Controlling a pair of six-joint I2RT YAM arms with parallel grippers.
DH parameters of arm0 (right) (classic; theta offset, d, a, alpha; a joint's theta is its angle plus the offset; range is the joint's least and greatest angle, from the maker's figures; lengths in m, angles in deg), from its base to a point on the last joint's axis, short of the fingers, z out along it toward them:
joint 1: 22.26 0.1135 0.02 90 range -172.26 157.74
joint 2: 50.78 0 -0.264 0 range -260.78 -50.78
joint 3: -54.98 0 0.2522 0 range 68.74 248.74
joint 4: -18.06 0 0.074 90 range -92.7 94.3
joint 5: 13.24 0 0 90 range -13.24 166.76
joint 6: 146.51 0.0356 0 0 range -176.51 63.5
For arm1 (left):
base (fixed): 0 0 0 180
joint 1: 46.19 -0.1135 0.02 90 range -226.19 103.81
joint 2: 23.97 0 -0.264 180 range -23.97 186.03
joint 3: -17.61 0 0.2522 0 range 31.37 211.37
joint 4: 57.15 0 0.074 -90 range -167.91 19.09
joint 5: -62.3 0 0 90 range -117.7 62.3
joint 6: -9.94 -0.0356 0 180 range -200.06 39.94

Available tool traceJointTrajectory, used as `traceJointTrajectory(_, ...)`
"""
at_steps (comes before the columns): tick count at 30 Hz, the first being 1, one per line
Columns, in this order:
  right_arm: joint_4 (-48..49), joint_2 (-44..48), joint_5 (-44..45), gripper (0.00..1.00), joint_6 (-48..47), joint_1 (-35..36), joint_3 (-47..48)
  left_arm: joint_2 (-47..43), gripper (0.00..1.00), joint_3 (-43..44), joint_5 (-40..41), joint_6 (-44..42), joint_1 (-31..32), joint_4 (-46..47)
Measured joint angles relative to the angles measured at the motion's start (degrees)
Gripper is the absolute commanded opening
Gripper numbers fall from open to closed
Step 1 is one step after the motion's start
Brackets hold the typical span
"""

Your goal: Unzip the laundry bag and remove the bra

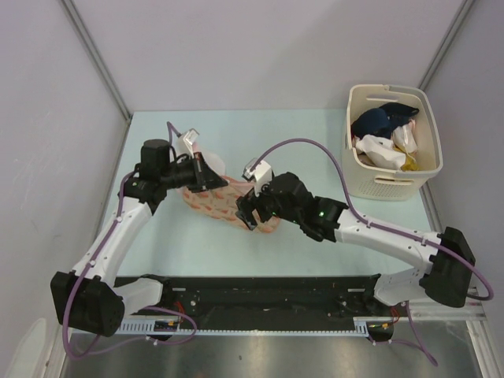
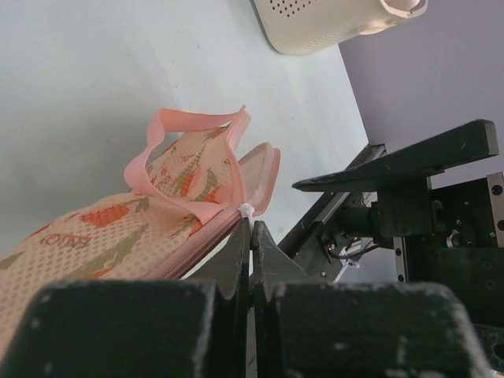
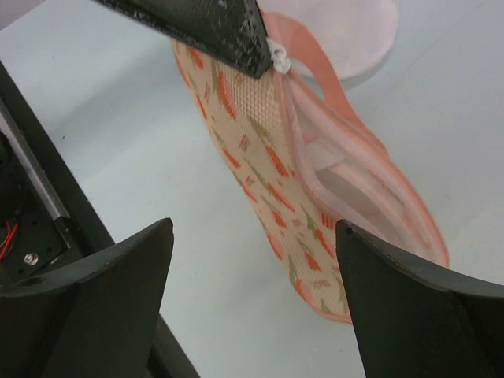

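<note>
- Currently the left pincer is pressing its two fingers tightly together on the small white zip tab at the pink-edged end of the laundry bag, just below the bag's pink loop.
- The right pincer is hanging with its fingers wide apart and gripping nothing. It is hovering at the right-hand end of the bag, with one finger to either side of it in the wrist view.
- The bag is hanging in the air between the two arms. Its tab end is being held up off the surface and the rest is trailing down towards the right arm.
- The zip is looking at least partly undone: in the right wrist view the pink edging is gaping along one side and showing a pale inner layer.
- The bra is not showing clearly anywhere. Whether the pale lining in that gap is the bag's mesh or a cup, I cannot tell.
- A pale round cloth is lying just beyond the bag, and a basket of clothes is standing well apart at the far right.
- Judging by this, the unzipping is underway or nearly finished, while reaching in and pulling the bra out is not yet done.
</note>
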Motion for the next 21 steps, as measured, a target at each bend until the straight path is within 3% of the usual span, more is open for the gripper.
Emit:
traceJointTrajectory(12,3.58,-9.11,1.97,0.84,-3.96,-0.55,6.54,-0.85,0.0,-0.07,-0.02,0.0,0.37,-0.02)
traceJointTrajectory(14,3.85,-10.56,1.75,0.61,-4.68,-0.85,7.76,-0.87,0.0,-0.07,-0.02,0.0,0.46,-0.07)
traceJointTrajectory(15,4.0,-11.1,1.46,0.39,-5.27,-1.03,8.2,-0.87,0.0,-0.07,-0.02,-0.02,0.48,-0.09)
traceJointTrajectory(16,4.17,-11.56,1.16,0.02,-5.57,-1.16,8.5,-0.9,0.01,-0.07,0.0,-0.04,0.48,-0.11)
traceJointTrajectory(21,4.09,-12.07,0.59,0.0,-5.68,-1.68,8.72,-0.94,0.0,-0.07,0.04,-0.04,0.52,-0.26)
